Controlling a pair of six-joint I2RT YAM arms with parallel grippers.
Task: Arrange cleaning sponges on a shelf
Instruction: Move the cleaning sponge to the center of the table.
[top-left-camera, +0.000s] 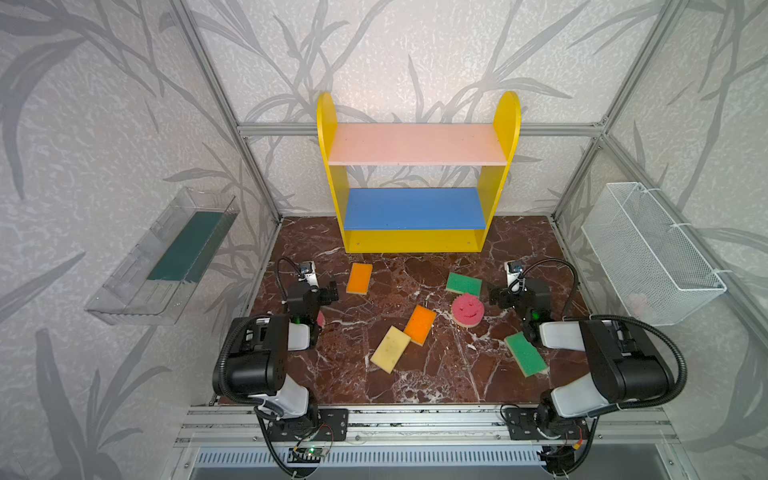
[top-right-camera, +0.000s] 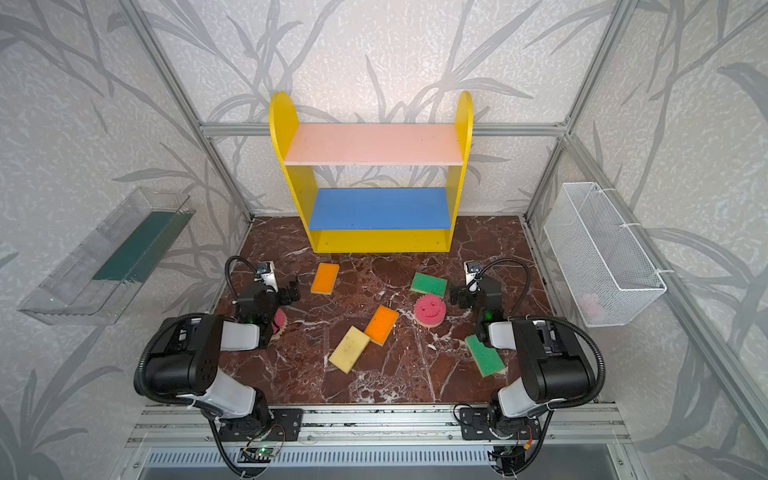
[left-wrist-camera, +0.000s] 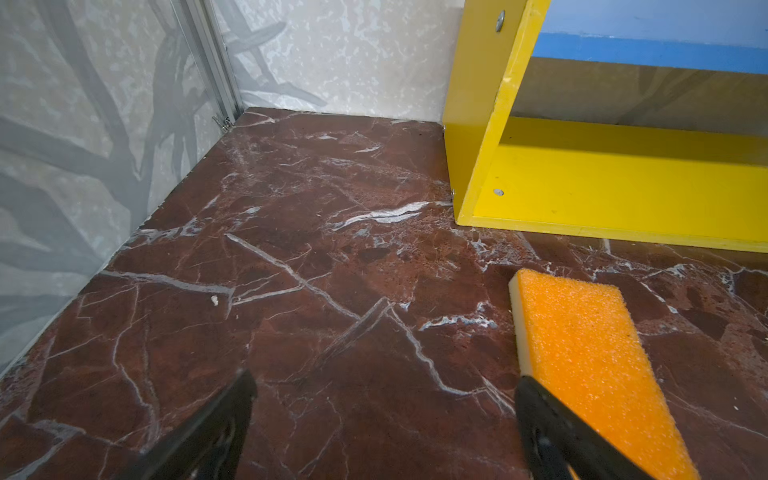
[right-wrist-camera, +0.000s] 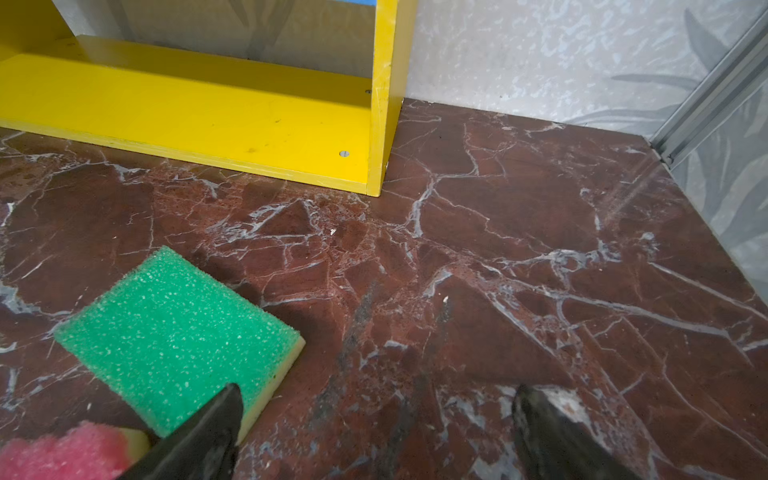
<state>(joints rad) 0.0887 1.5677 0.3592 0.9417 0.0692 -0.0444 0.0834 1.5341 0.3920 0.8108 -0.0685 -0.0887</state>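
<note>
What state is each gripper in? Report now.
Left gripper: open, holding nothing.
Right gripper: open, holding nothing.

surface: red-brown marble-look tabletop | upper centre: shelf stands on it | just below, left: orange sponge | centre: second orange sponge touching yellow-side-up sponge | centre right: green sponge beside pink smiley sponge | lower right: second green sponge | left: pink sponge, mostly hidden, probably another smiley
</note>
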